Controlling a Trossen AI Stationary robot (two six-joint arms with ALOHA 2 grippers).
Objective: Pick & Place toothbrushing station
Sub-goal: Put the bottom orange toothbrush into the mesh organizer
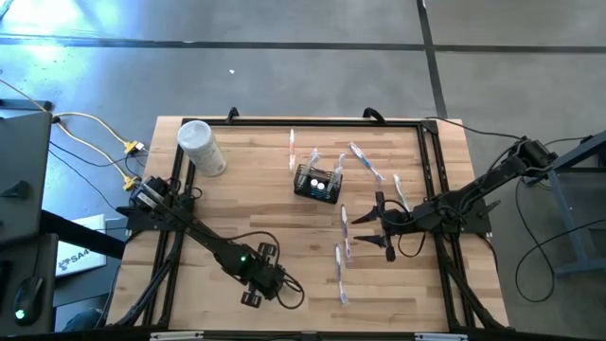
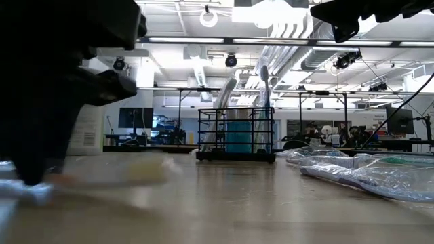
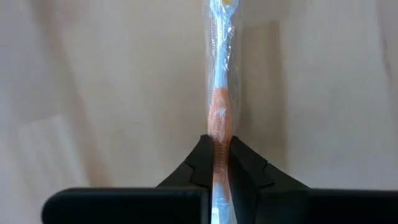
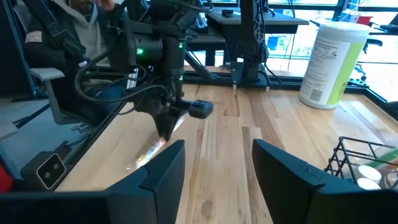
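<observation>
The toothbrushing station, a small black wire-mesh caddy (image 1: 317, 182) (image 2: 236, 134), stands on its base at mid-table with toothbrushes upright in it. Near the table's front edge, my left gripper (image 1: 282, 284) (image 3: 221, 155) points steeply down and is shut on a plastic-wrapped toothbrush (image 3: 219, 74) with an orange grip. To the right of the caddy, my right gripper (image 1: 371, 229) (image 4: 217, 162) hovers open above the table with nothing between its fingers. My left gripper pinches the wrapped toothbrush between its two fingers at the orange grip section of the handle (image 3: 219, 127). The fingers come from above, slanting down, one on each side of the handle. The toothbrush stretches away from the fingers, low along the wooden table top.
A white cylindrical container (image 1: 202, 147) (image 4: 329, 59) stands at the far left. Several loose wrapped toothbrushes (image 1: 343, 256) (image 2: 366, 169) lie right of and beyond the caddy. Black rails (image 1: 431, 161) edge the table. A person (image 4: 68, 25) sits beyond the table's left side.
</observation>
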